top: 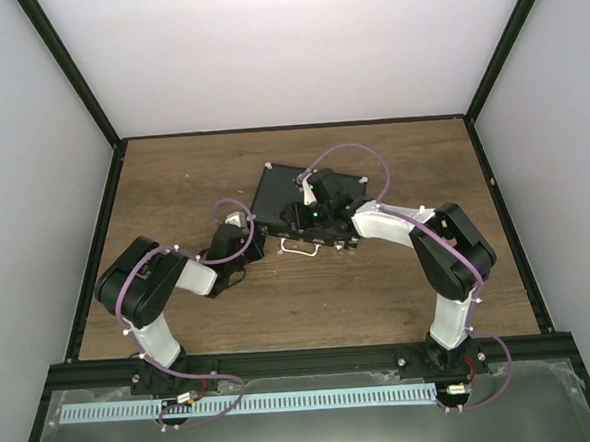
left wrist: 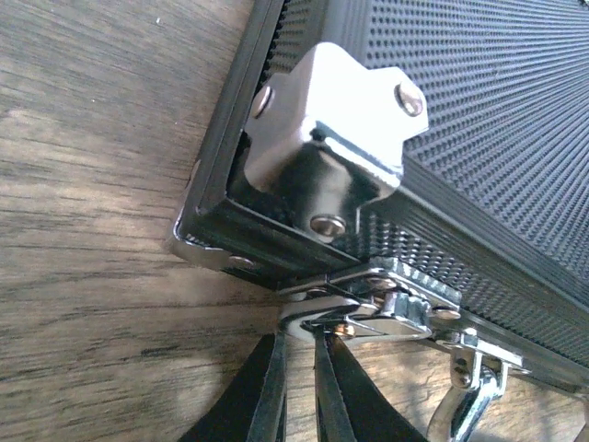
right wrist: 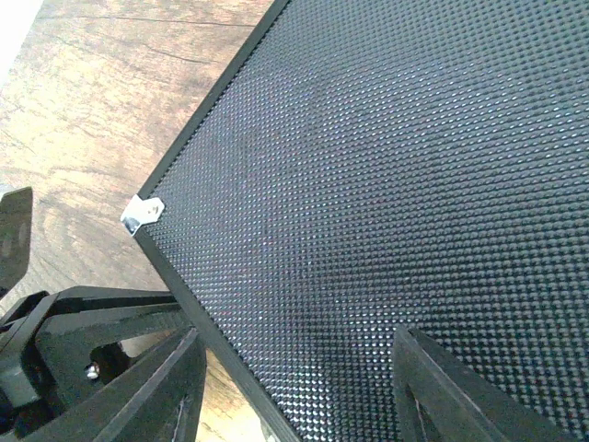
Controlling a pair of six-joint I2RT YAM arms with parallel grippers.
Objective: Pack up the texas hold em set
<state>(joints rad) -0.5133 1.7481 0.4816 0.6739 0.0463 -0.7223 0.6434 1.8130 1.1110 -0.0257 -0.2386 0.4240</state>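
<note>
The texas hold em set shows only as its black case, lid down, lying at an angle in the middle of the table; chips, cards and discs are hidden inside. In the left wrist view I see its dimpled lid, a silver corner and a chrome latch. My left gripper is shut, its tips touching the underside of that latch. My right gripper is open just over the lid, one finger past the front edge, the other over the lid.
A chrome carry handle sticks out of the case's front side, toward the arms, just right of the latch. Bare wooden table surrounds the case, with black frame posts and white walls on three sides.
</note>
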